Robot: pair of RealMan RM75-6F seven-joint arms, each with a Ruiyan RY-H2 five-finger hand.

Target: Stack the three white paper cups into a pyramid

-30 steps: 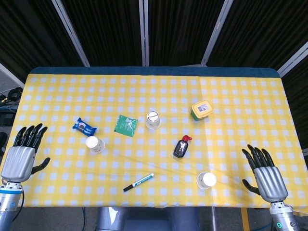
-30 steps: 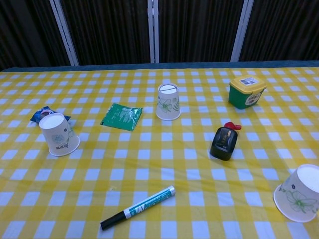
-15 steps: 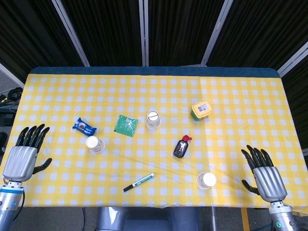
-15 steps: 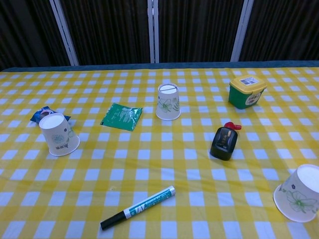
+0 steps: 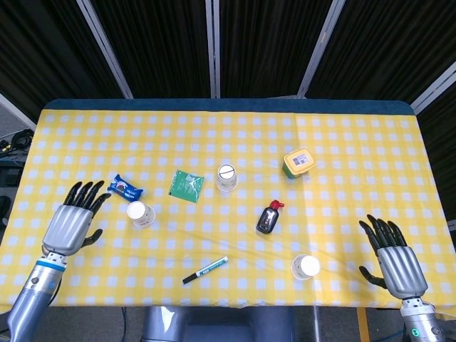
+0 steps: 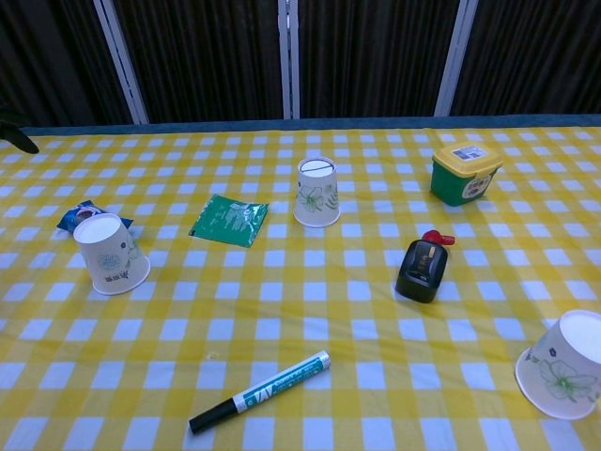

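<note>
Left hand (image 5: 72, 224) has moved in from the table's left edge toward the left cup (image 5: 140, 214) since the earlier frames; now sitting just beside it, fingers spread wide, holding nothing. Right hand (image 5: 396, 261) is hovering at the front-right corner, fingers also apart and empty, near the right cup (image 5: 306, 267). Nothing stacked yet: three white paper cups are standing upside down, well apart — left cup, middle cup (image 5: 226, 177) at centre, right cup near the front edge. Risks, as I'm judging them: cups are light and thin, so a hard squeeze is likely crushing one and a glancing approach is likely tipping it or skidding it on the checked tablecloth (image 5: 342, 149). Clutter to watch: blue snack packet (image 5: 125, 188) is touching or just behind the left cup in the chest view, right on the left hand's approach. Green sachet (image 5: 187, 184) is lying between left and middle cups. Black bottle with red cap (image 5: 268, 217) and marker pen (image 5: 205, 270) are lying between the cups, in the gathering path. Yellow-lidded green tub (image 5: 298, 162) is off to the back right.
</note>
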